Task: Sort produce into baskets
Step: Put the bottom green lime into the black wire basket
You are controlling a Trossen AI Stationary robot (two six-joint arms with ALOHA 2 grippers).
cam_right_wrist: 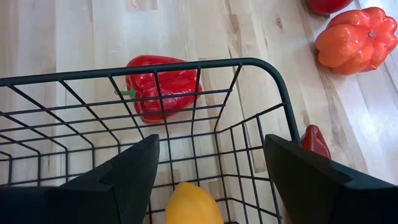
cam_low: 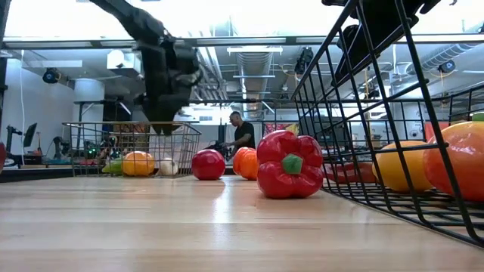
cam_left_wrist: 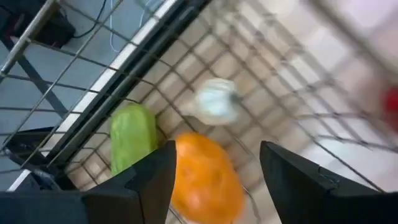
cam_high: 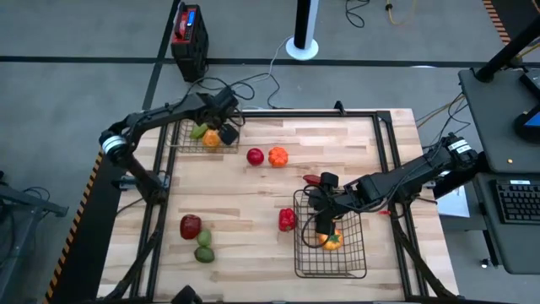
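Note:
My left gripper (cam_high: 226,125) (cam_left_wrist: 217,149) hangs open above the smaller basket (cam_high: 180,145) at the far left. An orange piece (cam_left_wrist: 205,177), a green one (cam_left_wrist: 132,135) and the white garlic (cam_left_wrist: 216,101) lie on that basket's floor. My right gripper (cam_high: 324,225) (cam_right_wrist: 211,143) is open over the far end of the larger basket (cam_right_wrist: 186,65), above a yellow piece (cam_right_wrist: 191,204) inside it. Just outside this basket's left wall, a red pepper (cam_right_wrist: 163,86) rests on the table.
On the table lie a red tomato (cam_high: 255,156) and an orange pepper (cam_high: 278,156) mid-table, a small red piece (cam_high: 312,180) by the larger basket's far end, and a red apple (cam_high: 191,225) with two green pieces (cam_high: 204,247) near left. An orange piece (cam_high: 332,241) lies in the larger basket.

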